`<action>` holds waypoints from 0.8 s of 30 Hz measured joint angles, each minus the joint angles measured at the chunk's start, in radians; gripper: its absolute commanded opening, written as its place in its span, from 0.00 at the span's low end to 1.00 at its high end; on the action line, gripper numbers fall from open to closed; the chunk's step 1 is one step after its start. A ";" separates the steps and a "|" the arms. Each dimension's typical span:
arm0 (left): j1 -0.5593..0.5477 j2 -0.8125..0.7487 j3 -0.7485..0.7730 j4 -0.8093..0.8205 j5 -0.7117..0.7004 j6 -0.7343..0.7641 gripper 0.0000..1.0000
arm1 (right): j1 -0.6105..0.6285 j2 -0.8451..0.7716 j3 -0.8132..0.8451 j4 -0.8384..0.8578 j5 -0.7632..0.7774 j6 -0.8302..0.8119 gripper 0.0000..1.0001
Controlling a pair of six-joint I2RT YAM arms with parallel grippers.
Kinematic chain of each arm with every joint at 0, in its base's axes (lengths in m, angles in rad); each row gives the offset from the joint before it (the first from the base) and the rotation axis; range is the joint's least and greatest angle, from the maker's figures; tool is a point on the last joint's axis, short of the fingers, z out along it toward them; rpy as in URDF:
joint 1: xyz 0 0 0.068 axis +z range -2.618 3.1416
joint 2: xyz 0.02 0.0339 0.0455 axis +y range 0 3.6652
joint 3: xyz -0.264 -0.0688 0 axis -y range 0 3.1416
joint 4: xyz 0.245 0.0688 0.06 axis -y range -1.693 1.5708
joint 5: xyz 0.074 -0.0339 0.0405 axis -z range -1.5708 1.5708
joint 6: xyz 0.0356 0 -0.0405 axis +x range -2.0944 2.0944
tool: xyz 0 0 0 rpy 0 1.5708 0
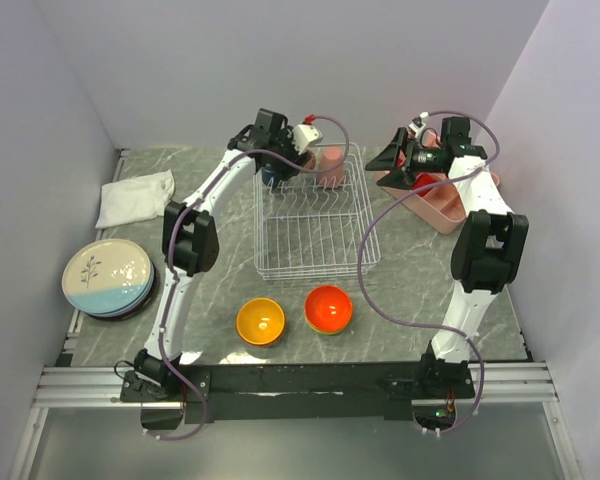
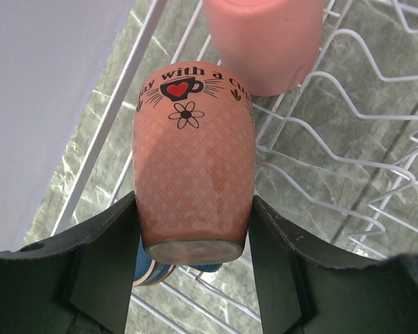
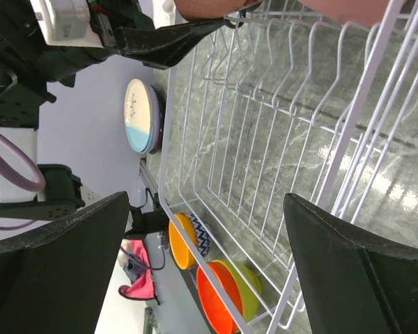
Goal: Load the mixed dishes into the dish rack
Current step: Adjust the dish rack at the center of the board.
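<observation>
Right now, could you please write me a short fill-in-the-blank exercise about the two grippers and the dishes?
1. The left gripper is closed on a pink ____ with a red heart printed on it.
2. The right gripper has its jaws ____, with nothing held between them.
3. In the top view, the stack of plates lies to the ____ of the dish rack.

Missing words: cup; open; left.
</observation>
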 measured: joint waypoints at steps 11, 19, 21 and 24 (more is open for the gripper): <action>-0.009 0.045 0.023 0.002 -0.019 0.087 0.01 | -0.018 -0.003 -0.030 0.005 0.002 0.011 1.00; -0.012 0.059 0.036 -0.008 -0.043 0.165 0.01 | -0.030 -0.003 -0.038 0.031 0.000 0.046 1.00; -0.012 0.059 0.037 -0.011 -0.045 0.177 0.01 | -0.032 -0.004 -0.038 0.037 0.000 0.051 1.00; -0.012 0.060 0.037 -0.012 -0.045 0.195 0.01 | -0.032 -0.004 -0.038 0.033 0.010 0.045 1.00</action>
